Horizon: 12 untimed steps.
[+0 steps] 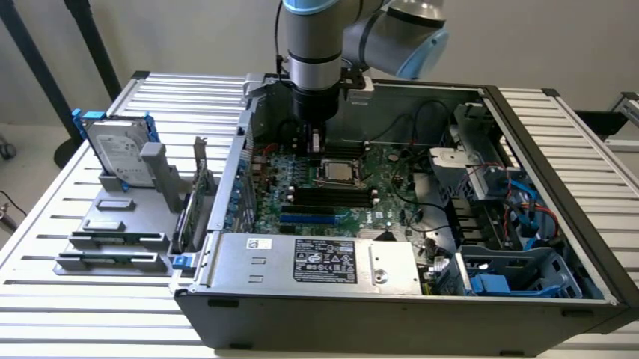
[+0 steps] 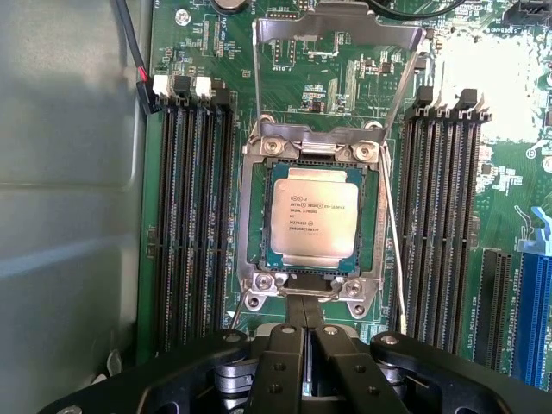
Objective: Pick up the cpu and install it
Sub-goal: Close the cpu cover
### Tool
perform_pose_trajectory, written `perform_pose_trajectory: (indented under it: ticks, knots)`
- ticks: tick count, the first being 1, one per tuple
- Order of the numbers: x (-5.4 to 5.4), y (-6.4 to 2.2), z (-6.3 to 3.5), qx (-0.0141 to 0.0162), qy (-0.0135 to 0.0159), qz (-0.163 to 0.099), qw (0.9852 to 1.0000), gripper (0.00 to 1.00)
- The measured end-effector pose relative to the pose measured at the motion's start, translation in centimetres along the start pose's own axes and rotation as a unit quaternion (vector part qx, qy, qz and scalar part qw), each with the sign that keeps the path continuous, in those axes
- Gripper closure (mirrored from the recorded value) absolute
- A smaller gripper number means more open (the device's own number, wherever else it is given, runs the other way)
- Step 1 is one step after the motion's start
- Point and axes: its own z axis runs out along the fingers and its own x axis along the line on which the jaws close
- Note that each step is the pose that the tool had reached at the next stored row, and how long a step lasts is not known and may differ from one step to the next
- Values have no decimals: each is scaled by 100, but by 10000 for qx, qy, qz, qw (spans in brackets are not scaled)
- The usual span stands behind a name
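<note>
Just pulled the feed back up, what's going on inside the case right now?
The arm's gripper hangs inside the open computer case, fingers shut with nothing visibly between them, right at the edge of the processor socket. The cpu already lies flat in that socket, and the socket's metal retention frame stands raised. Outside the case, at the exterior view's left, a hard drive stands in its holder.
</note>
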Motion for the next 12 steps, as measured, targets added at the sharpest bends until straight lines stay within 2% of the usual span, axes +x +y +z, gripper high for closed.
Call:
perform_pose_trajectory:
  ticks: [6, 12]
  knots:
    - [0, 5, 0, 1, 0, -1, 10000, 89]
    - [-9, 272, -34, 10, 65, 2, 10000, 89]
